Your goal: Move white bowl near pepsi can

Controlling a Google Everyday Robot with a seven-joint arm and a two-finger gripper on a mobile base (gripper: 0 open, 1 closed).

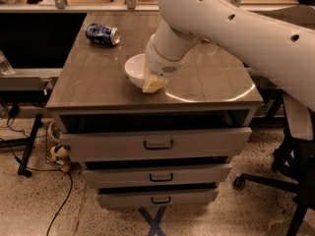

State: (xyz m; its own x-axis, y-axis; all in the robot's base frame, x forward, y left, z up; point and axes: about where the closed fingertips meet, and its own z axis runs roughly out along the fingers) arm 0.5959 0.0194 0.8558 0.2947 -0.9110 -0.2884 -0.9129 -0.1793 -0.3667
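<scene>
The single white arm (246, 31) comes in from the upper right and slopes up and to the left across the view. Its thick, rounded wrist (165, 53) bends downward. Below the wrist is the pale yellowish hand (154, 84), low over the front middle part of the surface (98, 85).

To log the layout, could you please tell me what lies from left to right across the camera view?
From the left: dark blue drinks can, glossy white round bowl, black office chair. The gripper overlaps the bowl's front rim, so it is unranked.
</scene>
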